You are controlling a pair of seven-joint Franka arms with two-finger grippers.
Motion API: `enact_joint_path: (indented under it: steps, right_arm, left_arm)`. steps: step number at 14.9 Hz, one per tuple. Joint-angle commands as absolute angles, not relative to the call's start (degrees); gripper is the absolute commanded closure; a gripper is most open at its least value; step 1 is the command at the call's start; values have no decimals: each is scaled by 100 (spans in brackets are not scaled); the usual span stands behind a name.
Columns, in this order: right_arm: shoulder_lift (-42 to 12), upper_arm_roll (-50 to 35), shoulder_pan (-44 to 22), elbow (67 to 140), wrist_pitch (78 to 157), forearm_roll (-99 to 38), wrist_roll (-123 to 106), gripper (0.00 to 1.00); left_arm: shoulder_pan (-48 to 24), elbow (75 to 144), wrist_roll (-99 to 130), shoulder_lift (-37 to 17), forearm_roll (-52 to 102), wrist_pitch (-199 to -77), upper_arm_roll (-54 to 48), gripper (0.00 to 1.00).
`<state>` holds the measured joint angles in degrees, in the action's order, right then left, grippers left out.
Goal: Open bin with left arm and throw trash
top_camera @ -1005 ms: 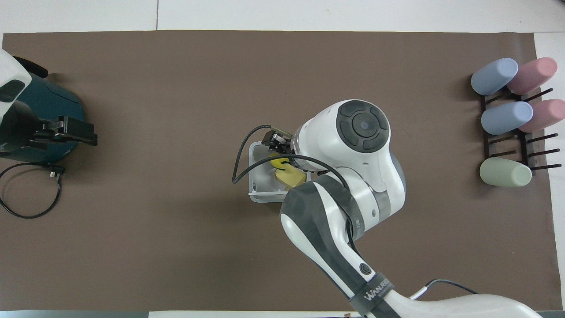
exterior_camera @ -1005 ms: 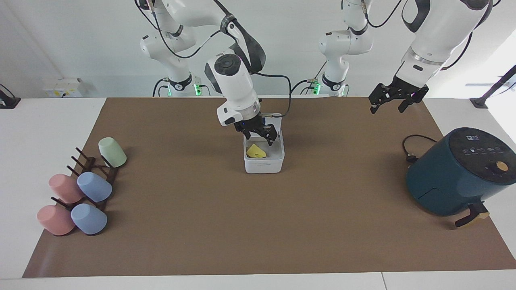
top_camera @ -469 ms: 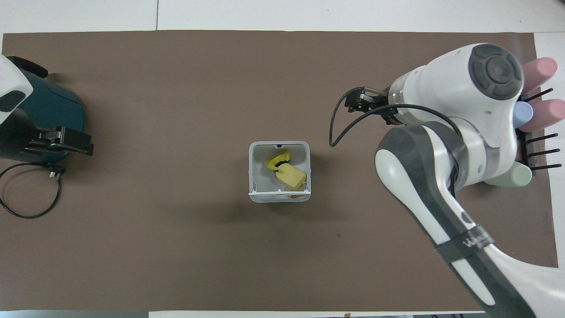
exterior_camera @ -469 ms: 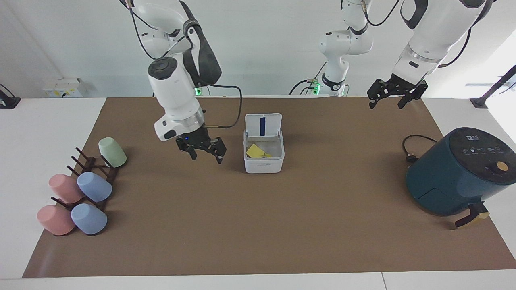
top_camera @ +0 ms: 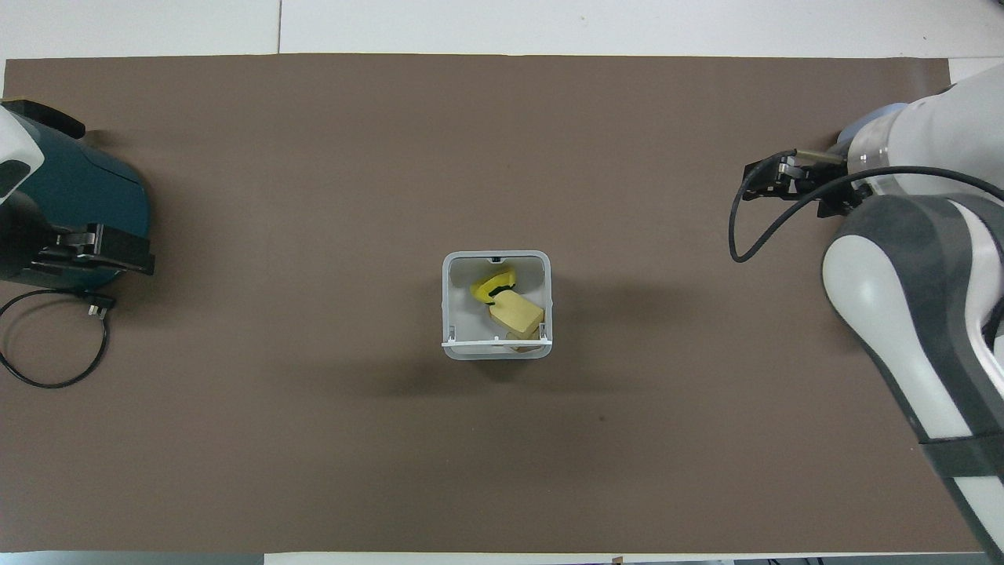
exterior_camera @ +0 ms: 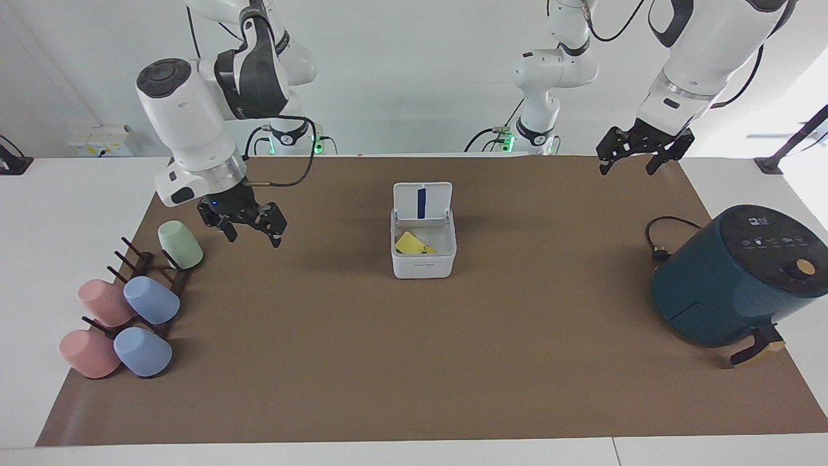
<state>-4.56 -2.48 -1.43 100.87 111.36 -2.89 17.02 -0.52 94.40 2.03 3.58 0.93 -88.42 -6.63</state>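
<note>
The white bin (exterior_camera: 424, 266) stands mid-mat with its lid (exterior_camera: 422, 200) flipped up, blue stripe showing. Trash lies inside it: a bright yellow notched piece (top_camera: 492, 284) and a pale yellow chunk (top_camera: 518, 315), seen as one yellow scrap (exterior_camera: 410, 244) in the facing view. My right gripper (exterior_camera: 253, 238) hangs open and empty over the mat between the bin and the cup rack, partly seen from above (top_camera: 776, 179). My left gripper (exterior_camera: 626, 169) waits open and empty in the air toward the left arm's end, over the air fryer in the overhead view (top_camera: 98, 253).
A dark-teal air fryer (exterior_camera: 731, 278) with a black cord (exterior_camera: 660, 241) sits at the left arm's end. Several pastel cups on a dark wooden rack (exterior_camera: 139, 285) lie at the right arm's end. The brown mat (exterior_camera: 414, 362) covers the table.
My right gripper has left the bin and swung toward the cup rack, empty. The trash stays in the bin. The left gripper has barely shifted.
</note>
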Motion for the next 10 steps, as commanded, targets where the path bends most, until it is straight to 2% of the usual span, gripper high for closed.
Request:
enact_joint_path:
  steps: [1, 3, 7, 10]
  right_arm:
    - [-247, -325, 26, 10099, 10856, -89, 1600, 0]
    - [-176, -325, 26, 9976, 10688, 157, 1591, 0]
    - [-290, -325, 61, 9274, 9837, 184, 1564, 0]
    - [-36, -325, 175, 9333, 9414, 176, 1277, 0]
  left_arm:
    - [0, 9457, 158, 422, -17, -8859, -747, 0]
    - [-9, 9492, 149, 422, -17, -8859, -747, 0]
    - [-17, 9510, 167, 431, -18, -8859, -747, 0]
    - [-35, 9562, 132, 457, -18, -8842, -756, 0]
